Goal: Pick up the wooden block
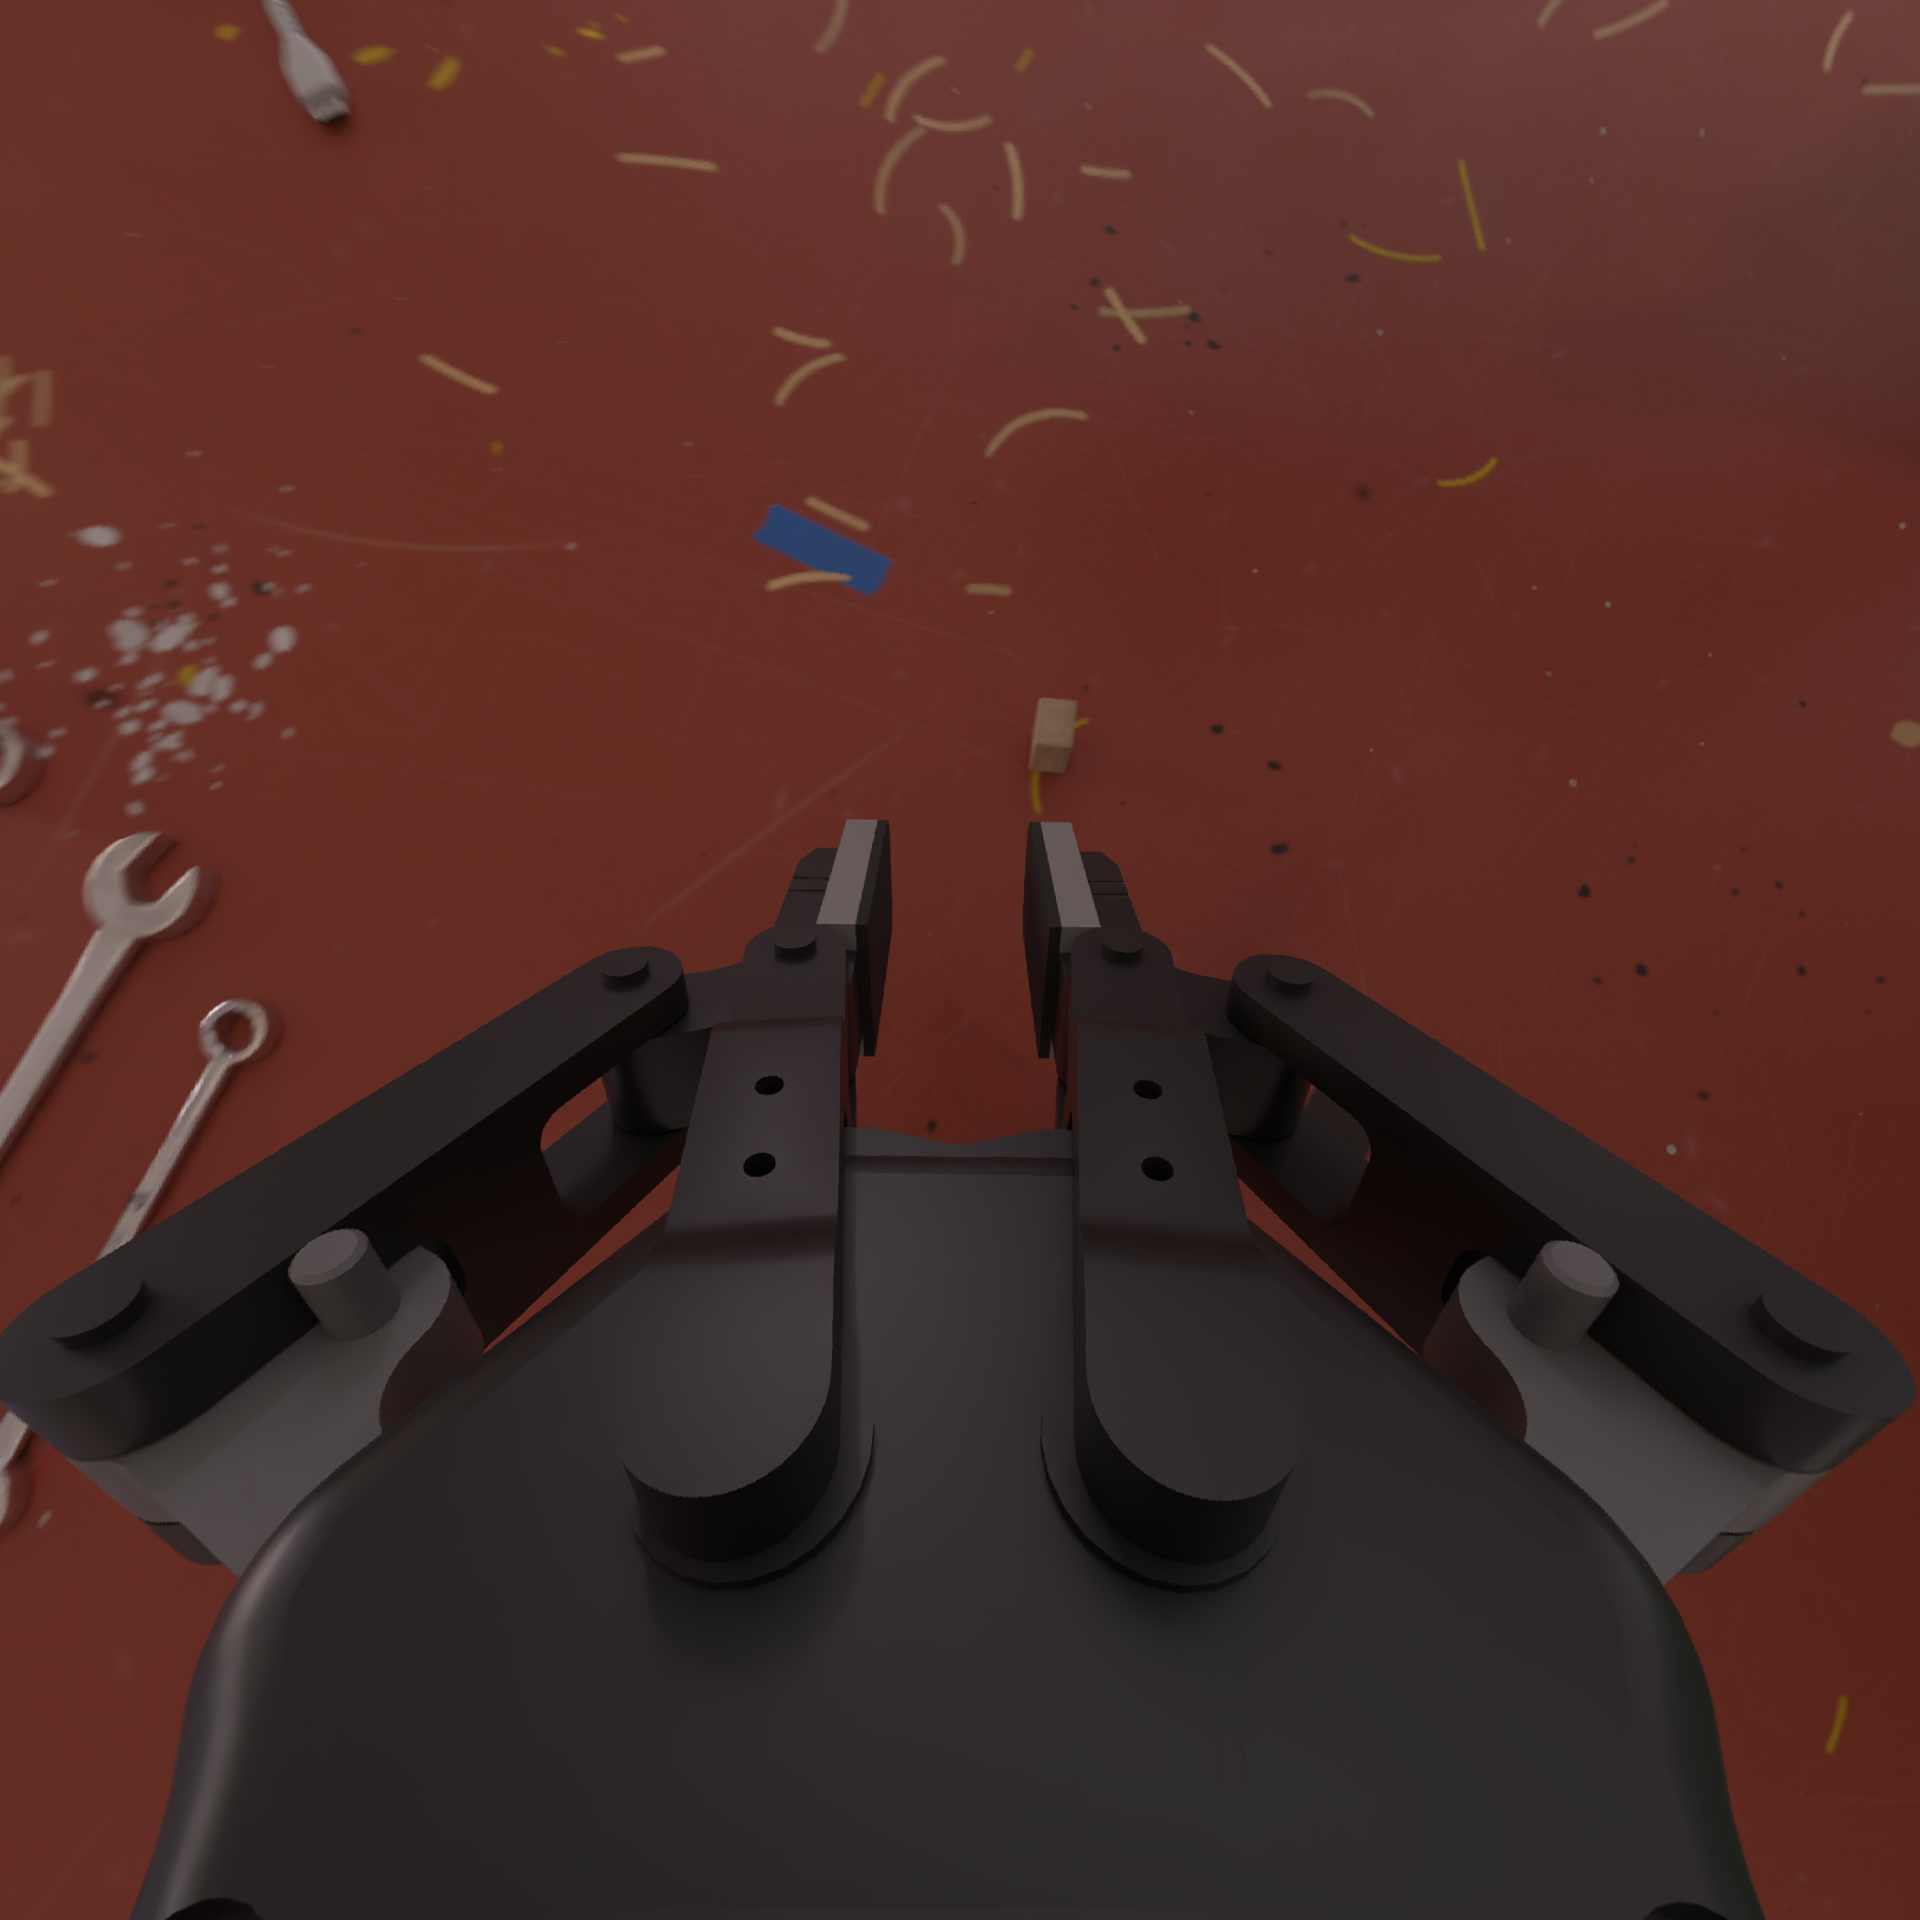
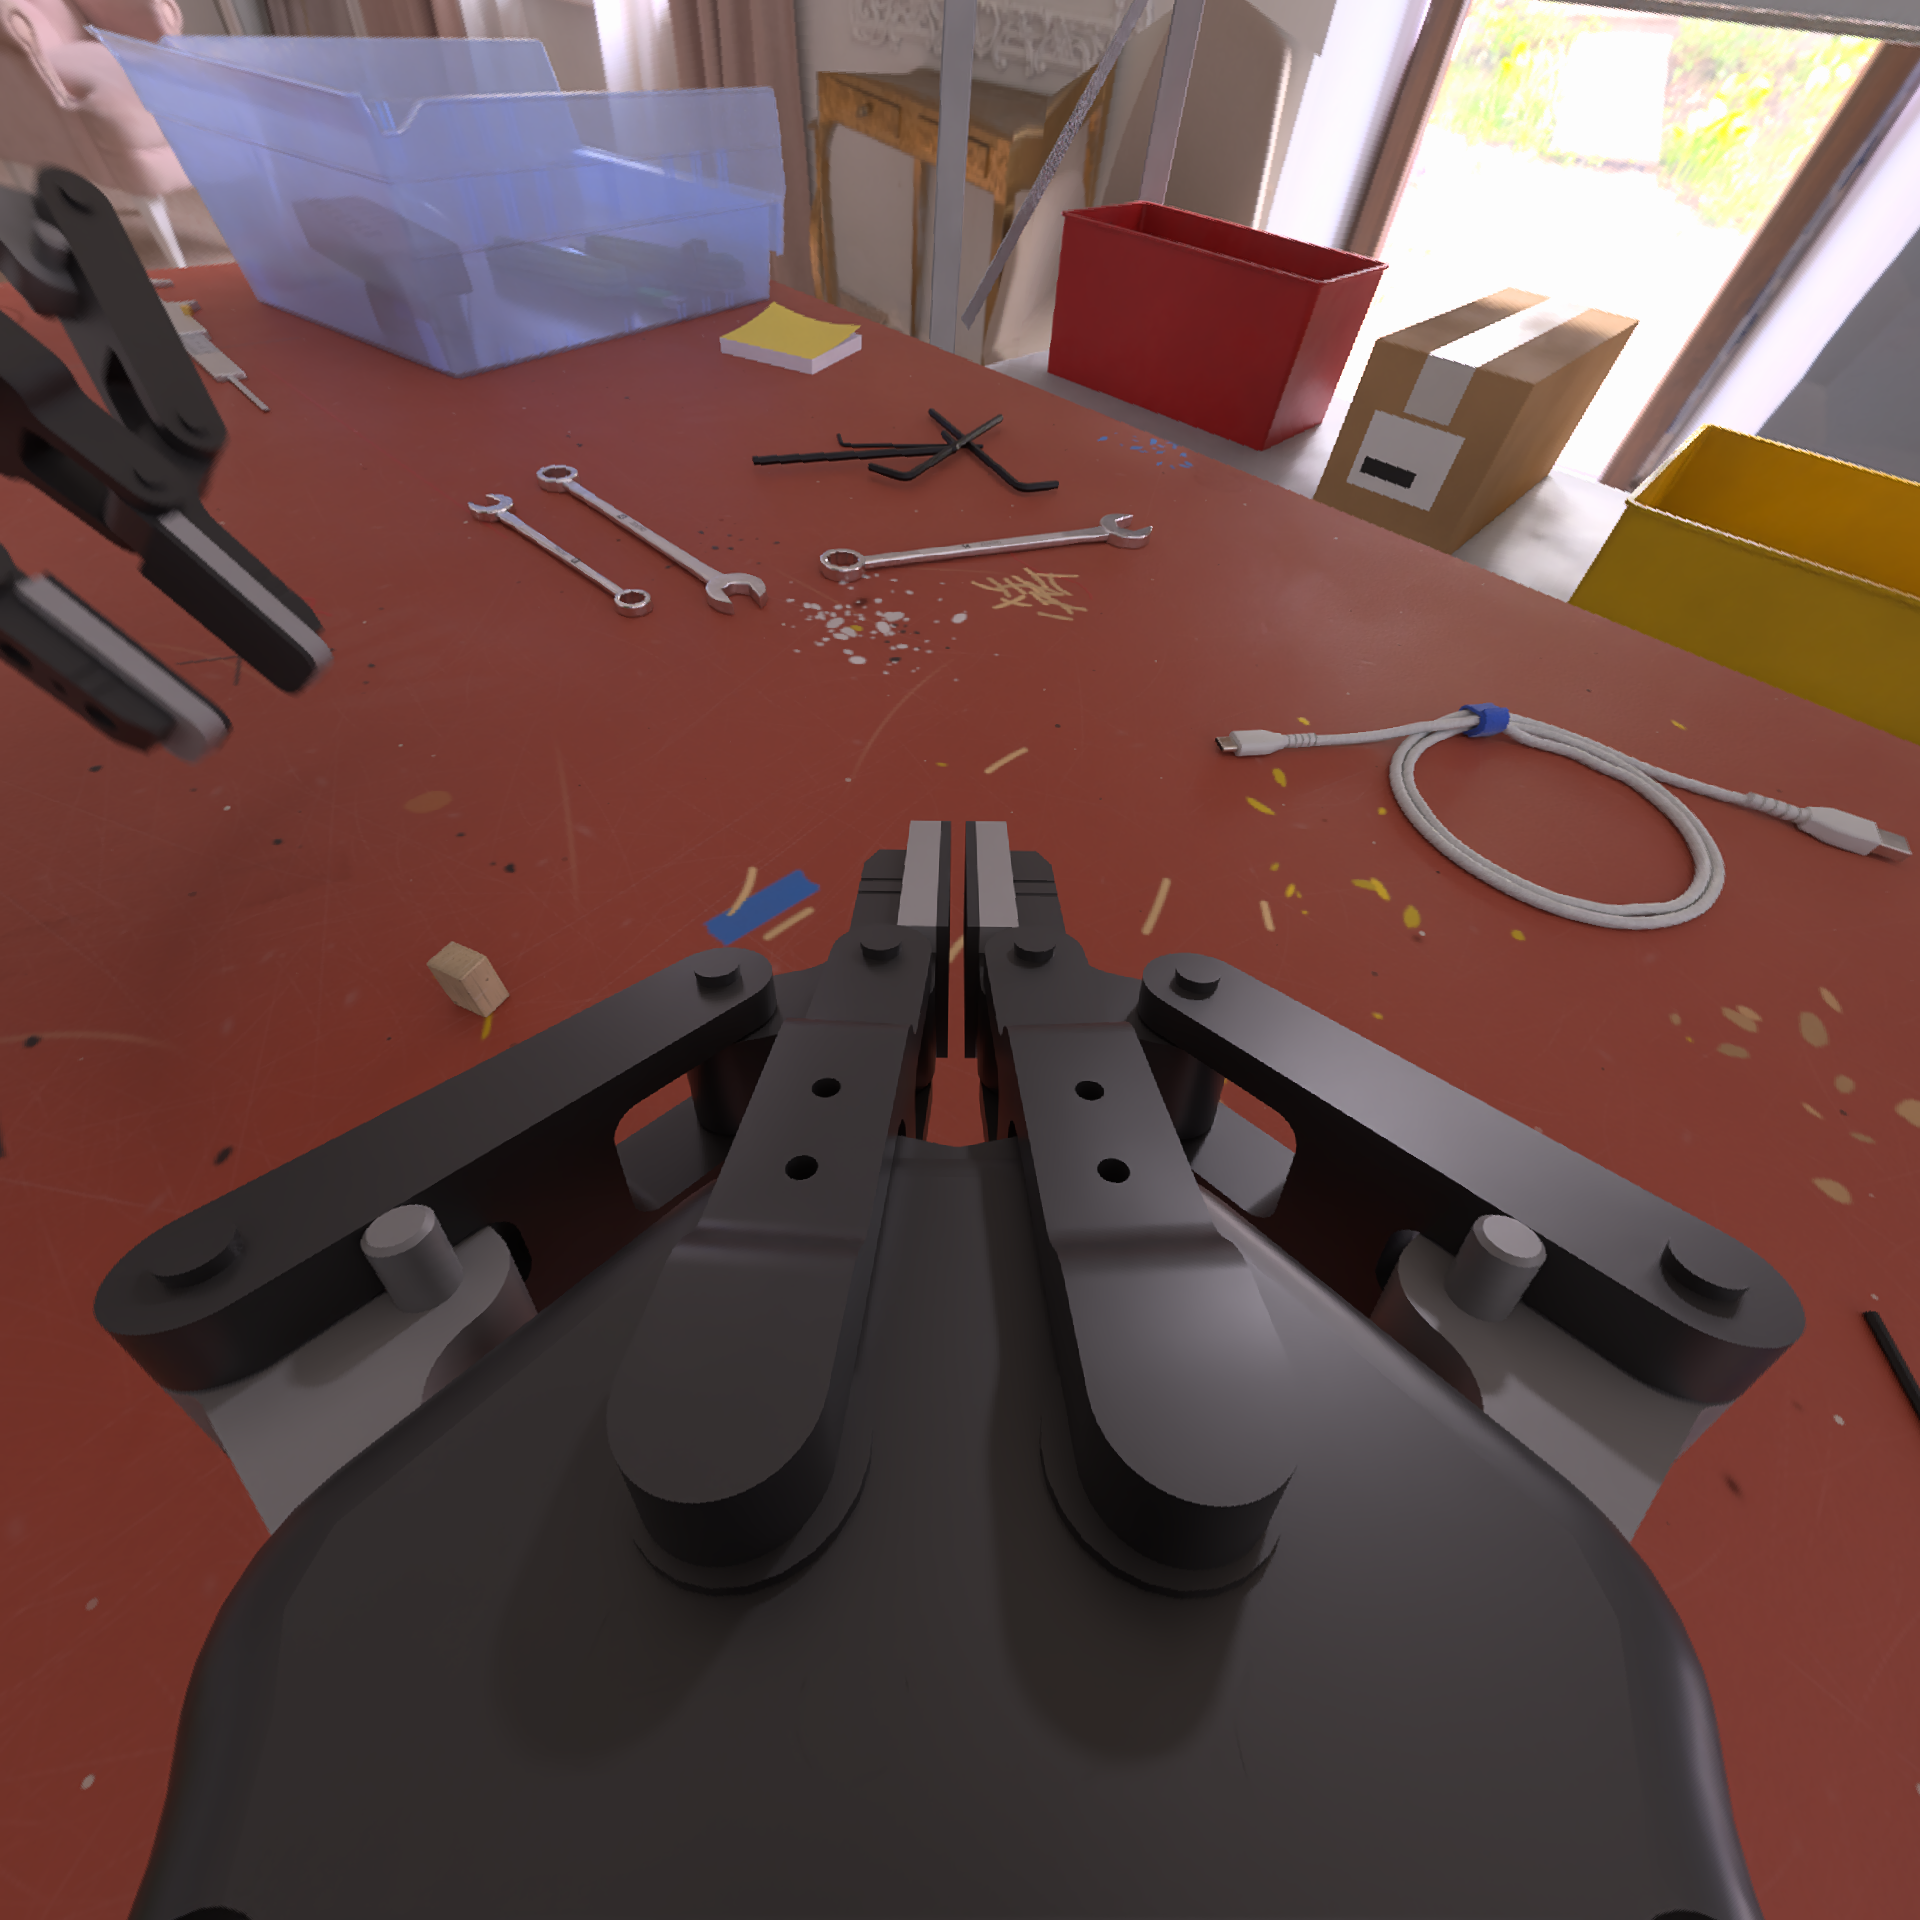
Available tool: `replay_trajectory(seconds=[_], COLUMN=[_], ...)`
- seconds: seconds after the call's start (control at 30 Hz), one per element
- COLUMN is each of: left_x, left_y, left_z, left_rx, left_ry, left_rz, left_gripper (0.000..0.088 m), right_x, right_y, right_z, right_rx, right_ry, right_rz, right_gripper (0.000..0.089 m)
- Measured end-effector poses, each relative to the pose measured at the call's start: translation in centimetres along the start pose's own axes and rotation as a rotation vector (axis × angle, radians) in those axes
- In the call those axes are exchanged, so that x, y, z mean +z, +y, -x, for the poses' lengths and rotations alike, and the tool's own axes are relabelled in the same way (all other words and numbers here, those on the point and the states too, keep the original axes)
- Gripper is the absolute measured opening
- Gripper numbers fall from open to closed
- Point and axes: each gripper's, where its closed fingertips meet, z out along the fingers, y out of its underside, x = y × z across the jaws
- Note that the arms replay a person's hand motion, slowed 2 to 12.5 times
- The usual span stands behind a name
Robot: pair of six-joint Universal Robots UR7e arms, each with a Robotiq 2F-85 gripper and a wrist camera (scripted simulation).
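Tabletop (image 2: 1143,665) in red-brown fills both views, its near part hidden behind each gripper's dark body. At its far edge a clear blue bin (image 2: 468,218) holds dark shapes too blurred through the plastic to name. A red bin (image 2: 1205,322), a taped cardboard box (image 2: 1475,405) and a yellow bin (image 2: 1756,582), cut off by the right frame edge, stand past the table's far side; their insides do not show. A white cable (image 2: 1558,821) lies coiled at right, one plug running to the frame edge. Three wrenches (image 2: 655,545) and a tangle of black hex keys (image 2: 925,457) lie mid-table, with a yellow notepad (image 2: 792,338) behind them.

In the left wrist view the left gripper (image 1: 958,862) hangs over the table with a clear gap between its fingers and nothing in them. The right gripper (image 2: 958,862) has its pads nearly touching, only a thin slit between, gripping nothing.

Just ahead and slightly right of the left gripper's fingertips, the wooden block (image 1: 1052,735) sits on the table, a scrap of blue tape (image 1: 821,549) beyond it to the left.
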Motion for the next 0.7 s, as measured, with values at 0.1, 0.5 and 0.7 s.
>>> replay_trajectory(seconds=[0.1,0.5,0.7], left_x=[2.1,6.7,7.4], left_y=[-0.2,-0.5,-0.6], left_z=[-1.0,-2.0,-2.3], left_rx=[0.019,0.059,0.058], left_ry=[0.028,0.052,0.068], left_rz=[0.042,0.153,0.172], left_gripper=[0.0274,0.0276,0.0234], right_x=[-0.1,-0.2,-0.1], right_y=[-0.1,0.0,0.0], right_z=[-0.1,-0.1,0.2], right_rx=[0.003,0.002,-0.004], right_ry=[0.001,-0.001,-0.013], right_rz=[-0.003,-0.003,0.0], right_gripper=[0.0024,0.0007,0.0])
